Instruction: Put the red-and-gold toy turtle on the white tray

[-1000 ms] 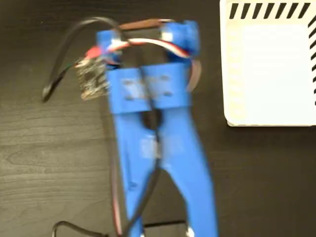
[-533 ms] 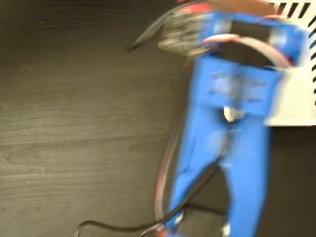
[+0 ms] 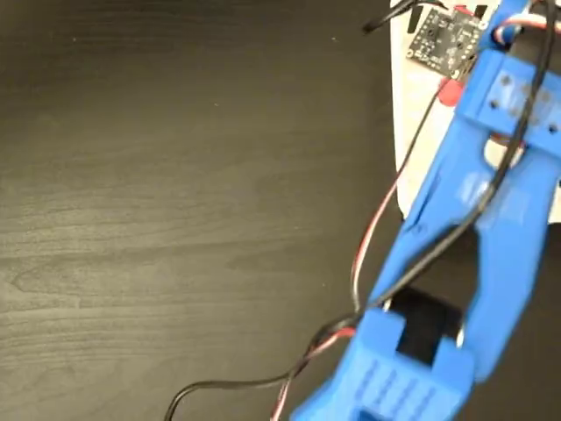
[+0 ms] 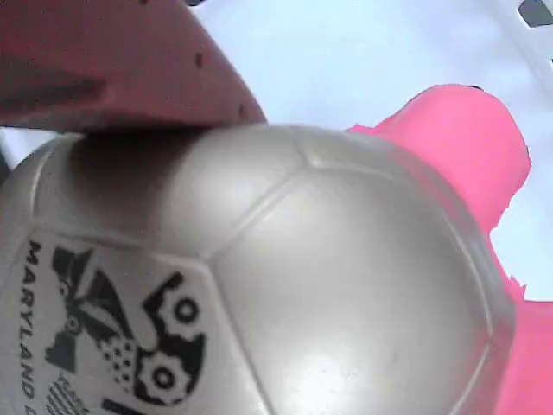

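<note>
1. Fixed view: the blue arm (image 3: 478,237) rises on a slant from the lower edge to the upper right corner, crossing the lower edge of the white tray (image 3: 405,132); a small circuit board (image 3: 444,35) at its wrist lies over the tray's upper left part
2. Fixed view: red and black cables (image 3: 351,289) trail off the arm's left side onto the dark wood-grain table (image 3: 175,202), which spreads bare left of the tray
3. Wrist view: the red-and-gold toy turtle (image 4: 285,285) fills the picture, its domed shell bearing black print at lower left and its coral-red rim showing at right, with white tray surface (image 4: 346,60) behind it
4. Wrist view: a dark red finger (image 4: 104,65) of the gripper presses on the shell's top; the second finger is hidden, yet the jaws appear clasped on the turtle
</note>
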